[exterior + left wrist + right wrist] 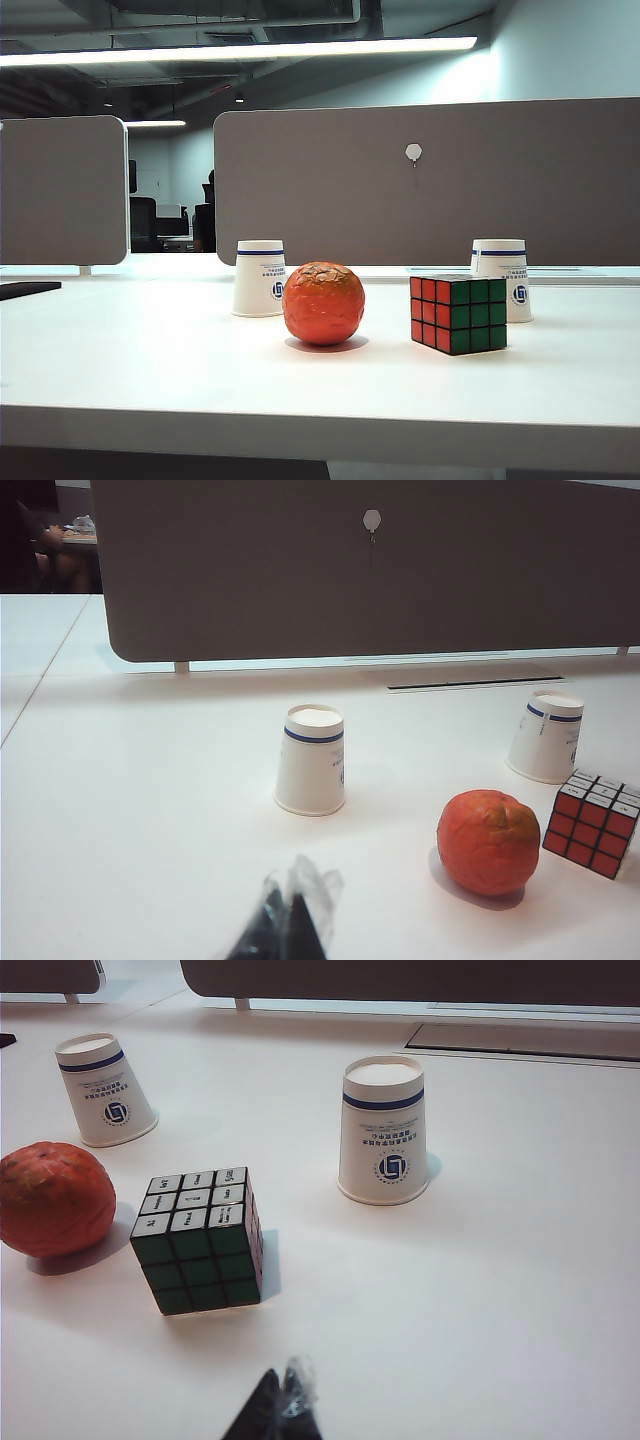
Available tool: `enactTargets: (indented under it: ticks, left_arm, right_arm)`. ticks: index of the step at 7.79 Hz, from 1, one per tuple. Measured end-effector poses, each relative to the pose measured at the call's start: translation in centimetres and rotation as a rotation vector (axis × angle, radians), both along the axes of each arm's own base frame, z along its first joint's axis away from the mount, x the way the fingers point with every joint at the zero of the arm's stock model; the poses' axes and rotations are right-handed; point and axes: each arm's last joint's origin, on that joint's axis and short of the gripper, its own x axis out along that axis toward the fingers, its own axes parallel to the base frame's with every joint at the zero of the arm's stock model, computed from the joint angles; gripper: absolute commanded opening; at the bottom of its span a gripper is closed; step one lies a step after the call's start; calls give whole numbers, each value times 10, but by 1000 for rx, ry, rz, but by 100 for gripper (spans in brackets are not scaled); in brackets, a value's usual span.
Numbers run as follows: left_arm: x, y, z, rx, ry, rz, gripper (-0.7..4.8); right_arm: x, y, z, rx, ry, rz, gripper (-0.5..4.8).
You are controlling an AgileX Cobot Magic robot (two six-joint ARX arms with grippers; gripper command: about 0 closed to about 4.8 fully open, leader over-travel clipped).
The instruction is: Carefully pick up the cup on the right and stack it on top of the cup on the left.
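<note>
An orange ball (323, 303) sits nearest the front edge of the white counter (150, 380), with a puzzle cube (458, 313) just beside it. Behind them stand two upside-down paper cups: the left cup (259, 278) and the right cup (501, 277), well apart toward the far edge. The left gripper (288, 930) and right gripper (280, 1415) hover low over the counter, fingers pressed together, empty.

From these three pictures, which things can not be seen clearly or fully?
- Left end effector: left wrist view, only a dark wrapped tip, cut by the picture's edge; open or shut unclear.
- Right end effector: right wrist view, likewise cut off.
- Both arms: absent from the exterior view.
- Right cup: exterior view, lower part hidden by the cube.
- Print on left cup: too small to read.
</note>
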Motion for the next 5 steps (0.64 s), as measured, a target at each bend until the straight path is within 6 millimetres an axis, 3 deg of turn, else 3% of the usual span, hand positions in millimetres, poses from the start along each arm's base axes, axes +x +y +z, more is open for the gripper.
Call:
enactTargets:
  ticks: [3, 4, 5]
  left_arm:
    - [-2, -3, 0, -30, 18, -127, -5]
    - [-5, -7, 0, -24, 24, -306, -5]
    - [-5, -8, 0, -23, 24, -330, -4]
  right_arm:
    - [1, 0, 17, 48, -175, 0, -1]
    - [0, 0, 33, 89, -327, -13, 0]
    - [-2, -1, 42, 92, -337, -13, 0]
